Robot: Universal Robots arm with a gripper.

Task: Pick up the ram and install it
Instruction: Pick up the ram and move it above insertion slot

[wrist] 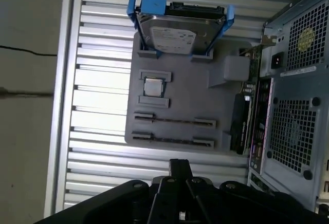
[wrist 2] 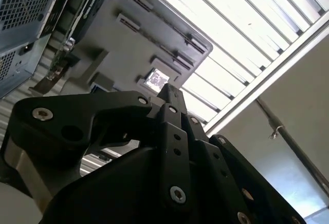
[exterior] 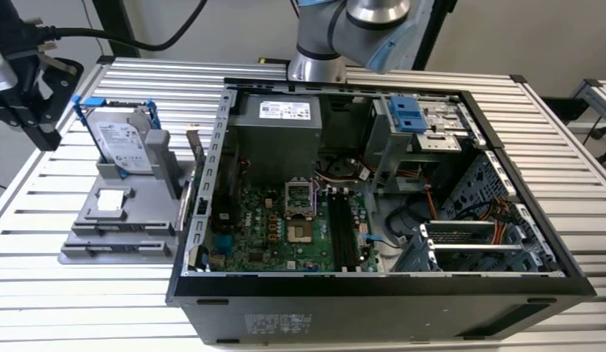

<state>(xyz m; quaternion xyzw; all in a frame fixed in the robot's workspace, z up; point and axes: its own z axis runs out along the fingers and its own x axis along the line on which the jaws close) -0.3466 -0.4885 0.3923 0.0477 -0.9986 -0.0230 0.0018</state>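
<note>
My gripper [wrist: 180, 165] hangs above the table's slatted edge, just short of a grey fixture [wrist: 177, 93]. Its fingers are pressed together with nothing between them; the second wrist view shows the same shut tip [wrist 2: 167, 93]. In the exterior view the gripper [exterior: 41, 130] is at the far left, beside the fixture [exterior: 112, 213]. I cannot make out the ram. The fixture's two long narrow slots [wrist: 175, 121] each show a thin dark line. The open computer case [exterior: 381, 286] lies on the exterior view's right, with the motherboard [exterior: 274, 220] and its dark long memory slots [exterior: 342, 227] exposed.
A silver hard drive in a blue bracket [exterior: 122, 139] stands at the fixture's far end, and a small square chip [wrist: 152, 86] sits in a pocket. An expansion card [wrist: 241, 116] stands between fixture and case. The arm's base [exterior: 318, 66] rises behind the case.
</note>
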